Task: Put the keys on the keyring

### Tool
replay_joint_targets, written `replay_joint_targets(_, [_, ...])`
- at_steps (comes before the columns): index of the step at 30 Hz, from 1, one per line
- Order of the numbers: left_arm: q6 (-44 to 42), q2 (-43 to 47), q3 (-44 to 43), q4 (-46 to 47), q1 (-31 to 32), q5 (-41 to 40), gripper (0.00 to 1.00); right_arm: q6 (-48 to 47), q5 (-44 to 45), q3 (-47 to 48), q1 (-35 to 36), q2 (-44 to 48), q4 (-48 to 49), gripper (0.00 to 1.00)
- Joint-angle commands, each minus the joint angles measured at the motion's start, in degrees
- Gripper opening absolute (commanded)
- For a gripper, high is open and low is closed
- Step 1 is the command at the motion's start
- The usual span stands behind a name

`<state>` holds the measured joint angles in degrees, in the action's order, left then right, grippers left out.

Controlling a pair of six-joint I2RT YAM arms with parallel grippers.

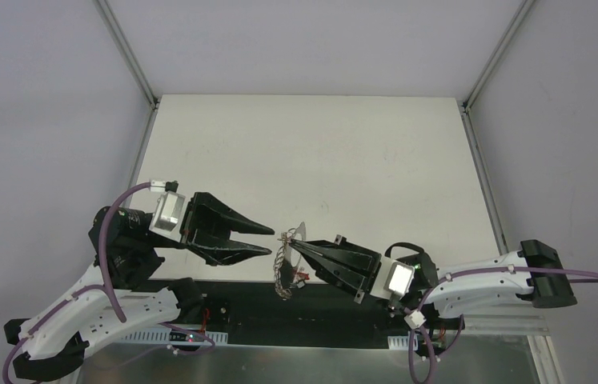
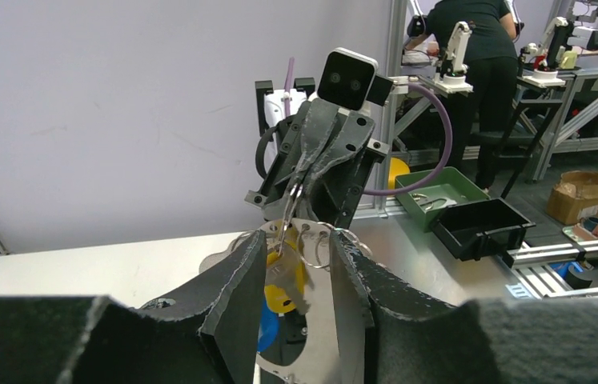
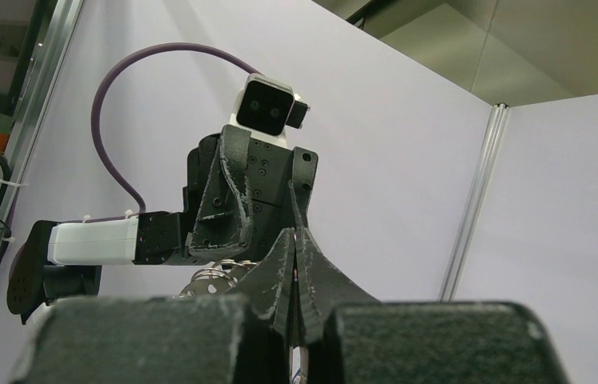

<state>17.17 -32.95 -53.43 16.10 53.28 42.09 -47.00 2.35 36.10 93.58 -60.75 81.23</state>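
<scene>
The right gripper is pressing its fingers tight together on the keyring and holding it up in the air over the near edge of the table, right between the two arms. The bunch is dangling below the pinch. Facing it, the left gripper is hovering just beside the ring with its fingers partly open and nothing in them. In the left wrist view the loops are hanging in the gap between those parted fingers, and a yellow-headed key is showing with a blue-headed key below it. Whether the left fingers are touching the ring, I cannot tell.
</scene>
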Motion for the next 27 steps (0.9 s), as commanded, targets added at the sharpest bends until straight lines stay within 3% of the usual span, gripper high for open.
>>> replay_joint_targets(1, [1.3, -0.5, 0.4, 4.2, 0.2, 2.4, 0.34, 4.1, -1.7, 3.6, -1.6, 0.3, 6.0, 0.00])
replay_joint_targets(27, [-0.9, 0.7, 0.2, 2.0, 0.2, 1.2, 0.35, 8.3, -4.7, 4.1, -3.6, -0.8, 6.0, 0.00])
